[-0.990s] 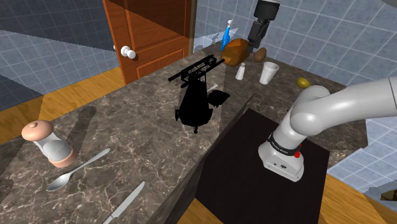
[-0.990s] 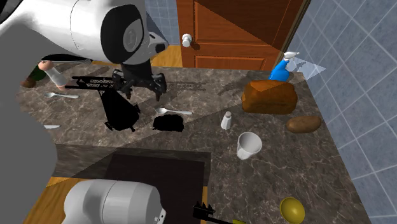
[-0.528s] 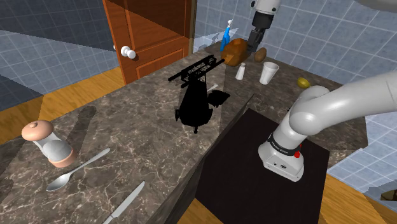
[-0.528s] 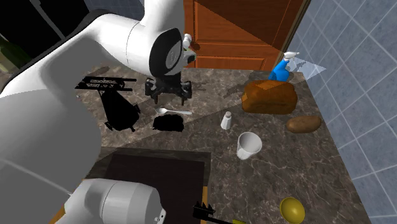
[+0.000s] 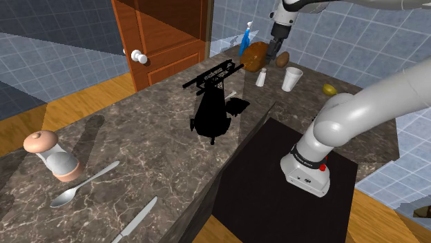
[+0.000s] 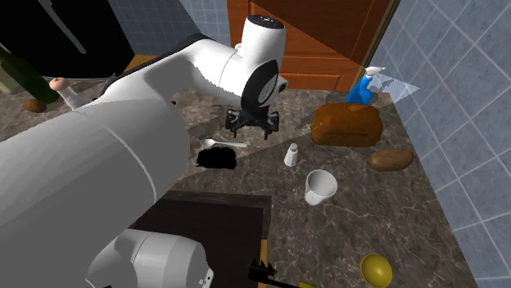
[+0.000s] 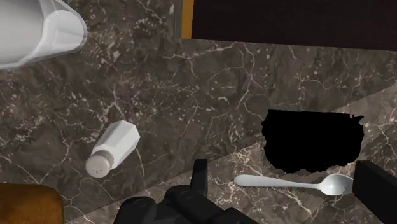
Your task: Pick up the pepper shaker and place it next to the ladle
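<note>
Over the last second the white arm (image 6: pixel 123 188) has swung across the dark marbled tabletop (image 6: pixel 336 237), away from the black shapes at its middle and toward the end where the pepper shaker stands. In the second exterior view the arm's bulk now covers much of the left half.

The black gripper (image 6: pixel 252 129) hangs above the tabletop, its two fingers wide apart with nothing between them.

In the wrist view a slim silver utensil with a spoon-like bowl, most likely the ladle (image 7: pixel 292 183), lies flat just beside an irregular black patch (image 7: pixel 312 141).

The pepper shaker (image 6: pixel 291 154) is small and white. It stands on the tabletop between a brown bread loaf (image 6: pixel 346 124) and a white cup (image 6: pixel 319 186), apart from both. The ladle is near it on the second exterior view's left. In the wrist view the shaker sits outside the gap between the fingers, on the side away from the ladle.

The shaker is upright, its long axis vertical and its perforated cap pointing up.

By these pictures the task is in its approach. The shaker is untouched, so centring over it, descending, grasping, lifting, carrying and setting it beside the ladle are all left to do.
</note>
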Robot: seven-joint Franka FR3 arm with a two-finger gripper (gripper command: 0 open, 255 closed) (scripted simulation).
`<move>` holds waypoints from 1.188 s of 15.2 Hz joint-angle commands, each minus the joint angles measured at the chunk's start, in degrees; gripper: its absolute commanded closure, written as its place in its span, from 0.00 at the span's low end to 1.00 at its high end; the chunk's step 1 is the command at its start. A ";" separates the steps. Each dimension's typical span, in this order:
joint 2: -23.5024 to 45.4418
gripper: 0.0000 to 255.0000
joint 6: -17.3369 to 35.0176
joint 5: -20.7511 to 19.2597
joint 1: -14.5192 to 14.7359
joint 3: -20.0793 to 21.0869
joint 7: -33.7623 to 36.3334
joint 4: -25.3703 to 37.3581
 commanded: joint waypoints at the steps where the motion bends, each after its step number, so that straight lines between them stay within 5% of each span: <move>1: 3.23 0.00 2.56 0.01 -0.05 -2.44 -2.85 0.84; 11: 24.76 0.00 11.97 8.97 0.35 -13.35 -19.64 11.05; 14: 31.95 0.00 13.15 13.97 -0.84 -14.88 -25.17 15.26; 18: 33.33 0.00 16.01 15.18 -1.07 -14.55 -26.01 13.40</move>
